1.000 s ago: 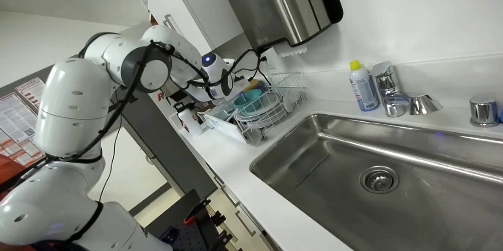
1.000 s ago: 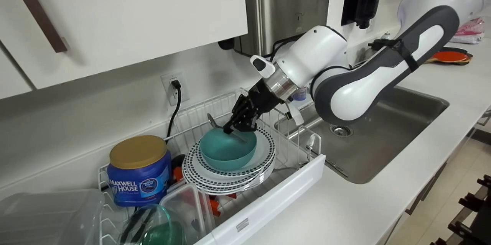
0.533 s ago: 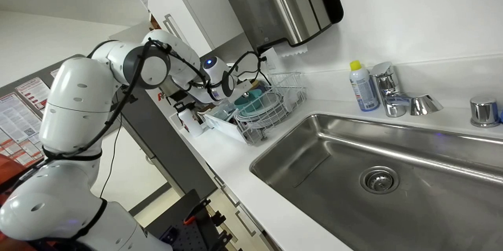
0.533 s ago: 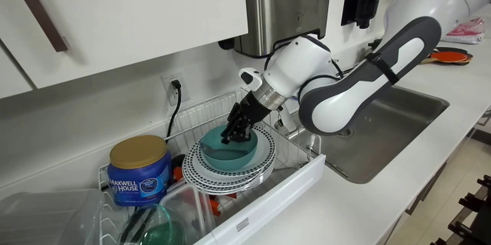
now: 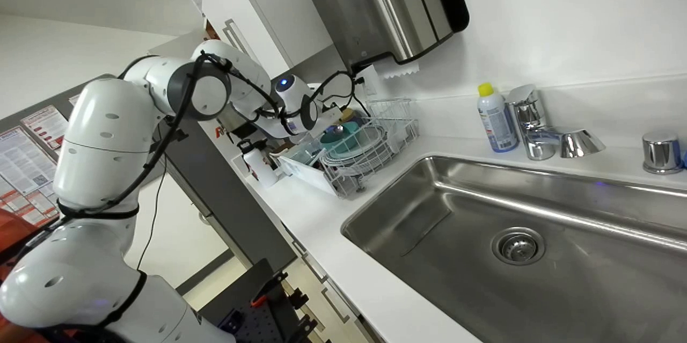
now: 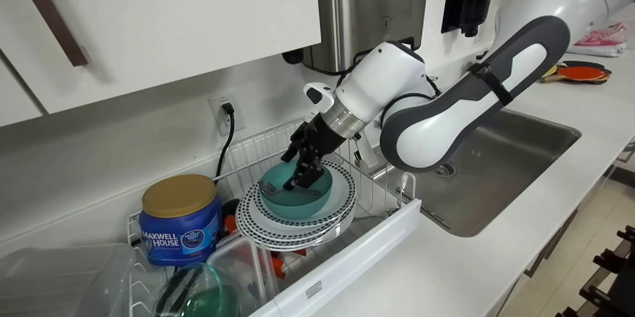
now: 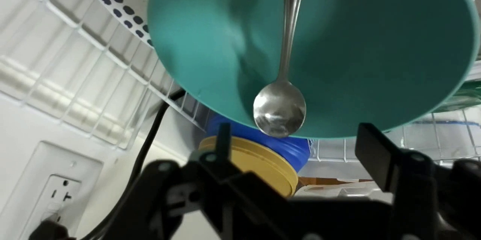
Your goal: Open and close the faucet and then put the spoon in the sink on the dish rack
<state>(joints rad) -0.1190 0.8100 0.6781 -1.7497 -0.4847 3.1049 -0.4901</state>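
The spoon (image 7: 280, 110) lies inside the teal bowl (image 7: 375, 63), beneath your gripper (image 7: 297, 143). In the wrist view its rounded end shows between the tips of your two black fingers (image 7: 375, 157), and its shiny handle runs out at the top edge. Those fingers stand well apart, with a clear gap between them. In an exterior view your gripper slants down over the bowl, one fingertip just beside the spoon; whether they touch, you cannot tell. The bowl sits on a stack of white plates (image 6: 342, 188) with dark-patterned rims, inside the white wire dish rack (image 6: 342, 260). Near it in the rack stands a blue canister (image 6: 178, 237) with a gold lid. Beside the rack is the steel sink (image 5: 456, 278); along its wall side stands the chrome faucet (image 5: 545, 135), with a yellow-capped can (image 5: 496, 120) just beside it.
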